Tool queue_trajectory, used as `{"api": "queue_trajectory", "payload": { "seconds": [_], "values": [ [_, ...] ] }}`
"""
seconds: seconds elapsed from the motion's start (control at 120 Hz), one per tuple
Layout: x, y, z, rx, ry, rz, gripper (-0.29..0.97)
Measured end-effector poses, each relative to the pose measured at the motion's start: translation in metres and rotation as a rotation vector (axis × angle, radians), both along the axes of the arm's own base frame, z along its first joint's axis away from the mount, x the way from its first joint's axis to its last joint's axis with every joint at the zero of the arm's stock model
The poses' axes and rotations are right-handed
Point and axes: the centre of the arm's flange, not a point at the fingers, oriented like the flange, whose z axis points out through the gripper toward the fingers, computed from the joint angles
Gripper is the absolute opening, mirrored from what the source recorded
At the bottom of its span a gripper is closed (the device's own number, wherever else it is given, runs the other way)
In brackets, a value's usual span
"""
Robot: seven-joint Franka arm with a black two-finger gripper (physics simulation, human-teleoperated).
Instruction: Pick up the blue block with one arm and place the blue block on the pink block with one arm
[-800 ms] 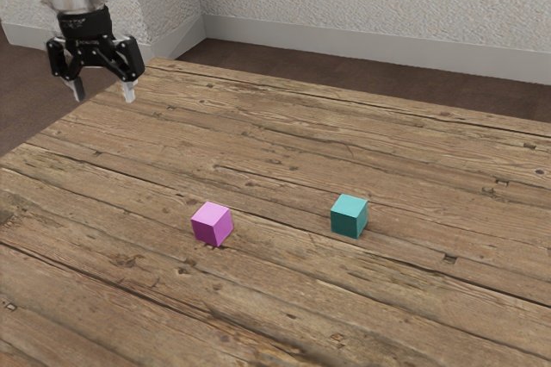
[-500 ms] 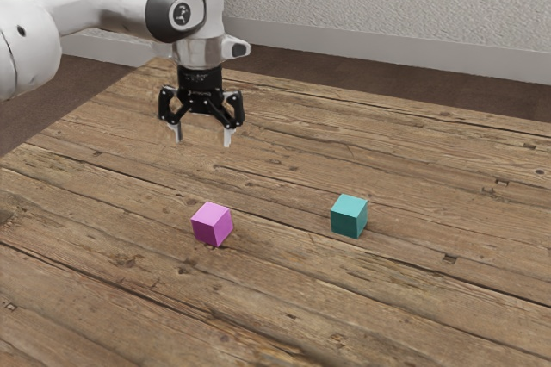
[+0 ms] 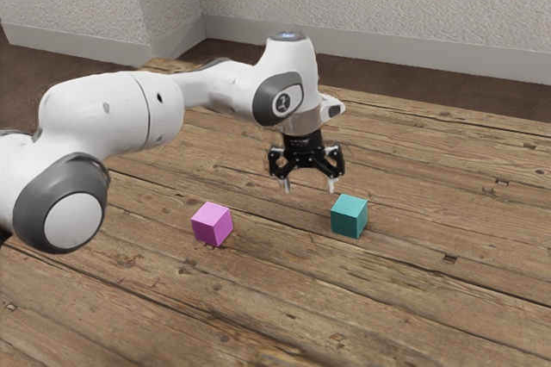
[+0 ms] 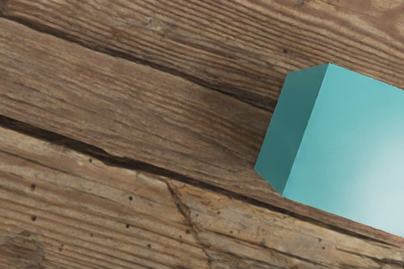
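Note:
The blue block [image 3: 349, 215], a teal cube, rests on the wooden table [image 3: 430, 298] toward the exterior view's right. A pink block [image 3: 212, 223] lies on the same planks to its left, well apart from it. My gripper [image 3: 306, 186] hangs open just above the table, a little left of and behind the blue block, with nothing between its fingers. In the wrist view the blue block [image 4: 341, 146] appears large and close beside my hand on the plank surface.
The white arm [image 3: 129, 126] stretches in from the exterior view's left across the table's back half. The table's far edge [image 3: 362, 96] borders a brown floor and a textured wall.
My arm has swept from the table's far left corner to the right and down, bringing the open gripper close to the blue block. Neither block has moved.

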Motion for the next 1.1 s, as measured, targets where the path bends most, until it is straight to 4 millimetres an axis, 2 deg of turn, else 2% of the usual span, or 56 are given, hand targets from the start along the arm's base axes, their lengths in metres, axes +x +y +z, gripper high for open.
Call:
{"api": "queue_trajectory", "payload": {
  "seconds": [0.075, 0.125, 0.333, 0.533, 0.842, 1.1],
  "values": [
    [-0.001, -0.028, -0.017, -0.021, -0.020, -0.067, 0.68],
    [0.001, -0.033, -0.022, -0.026, -0.040, -0.106, 0.68],
    [0.012, -0.038, -0.029, -0.037, -0.118, -0.227, 0.68],
    [0.020, -0.023, -0.048, -0.050, -0.132, -0.273, 0.68],
    [0.030, -0.031, -0.060, -0.070, -0.191, -0.324, 0.68],
    [0.029, -0.035, -0.074, -0.071, -0.195, -0.327, 0.68]
  ]
}}
